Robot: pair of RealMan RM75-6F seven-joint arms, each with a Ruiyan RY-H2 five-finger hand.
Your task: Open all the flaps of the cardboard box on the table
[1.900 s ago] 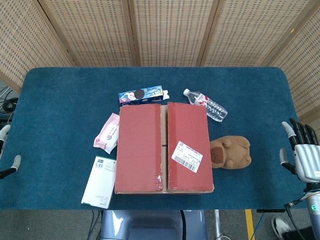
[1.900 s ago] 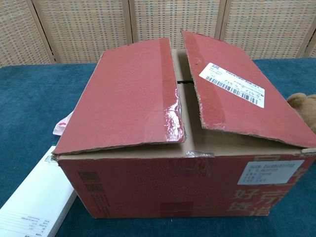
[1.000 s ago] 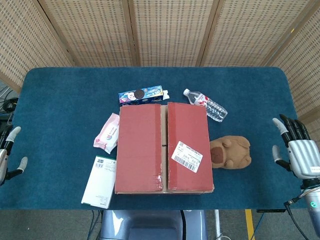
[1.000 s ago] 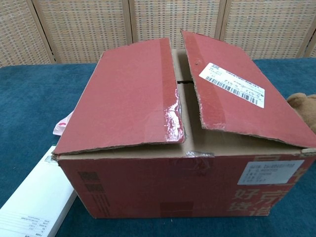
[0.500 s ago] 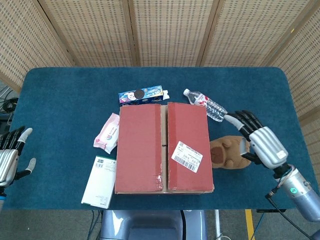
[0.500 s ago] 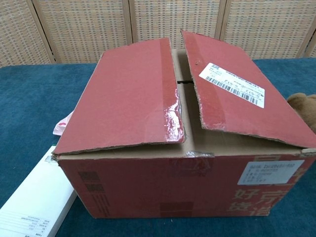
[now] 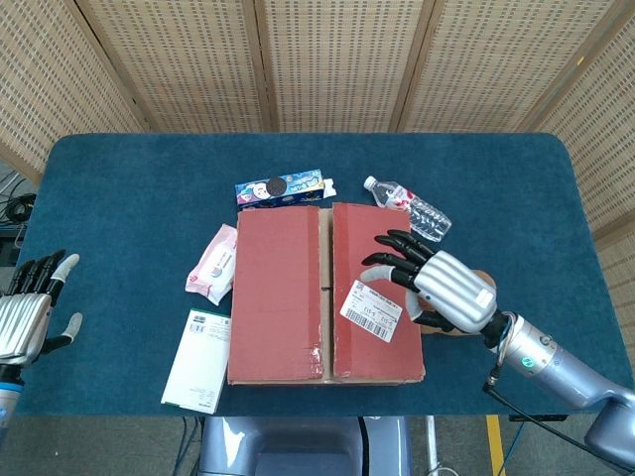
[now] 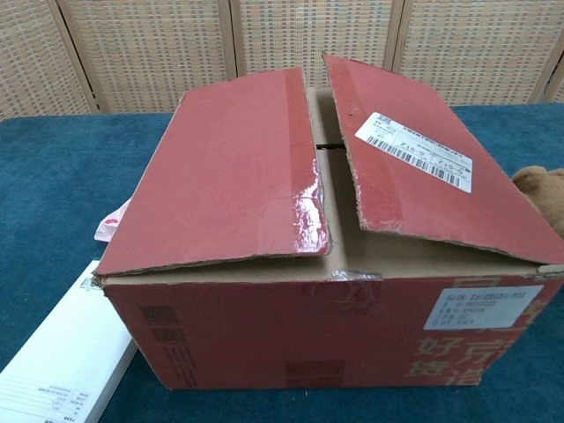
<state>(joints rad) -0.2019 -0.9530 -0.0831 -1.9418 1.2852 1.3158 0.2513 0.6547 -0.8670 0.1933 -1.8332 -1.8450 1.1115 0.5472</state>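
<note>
A red cardboard box (image 7: 322, 293) (image 8: 326, 264) stands at the table's front middle. Its two long top flaps lie nearly closed, each tilted up a little along the centre seam. The right flap (image 7: 372, 288) (image 8: 423, 167) carries a white shipping label. My right hand (image 7: 432, 283) hovers over the right flap's outer edge, fingers spread and pointing toward the seam, holding nothing. My left hand (image 7: 30, 312) is at the table's left edge, fingers apart and empty. Neither hand shows in the chest view.
A brown plush toy (image 7: 481, 288) lies right of the box, mostly hidden by my right hand. Behind the box are a blue snack carton (image 7: 280, 187) and a water bottle (image 7: 409, 207). A pink wipes pack (image 7: 212, 263) and a flat white box (image 7: 198, 359) lie to its left.
My right hand swept in from the table's right edge, over the plush toy, to above the box's right flap. My left hand sank slightly at the left edge. The flaps have not moved.
</note>
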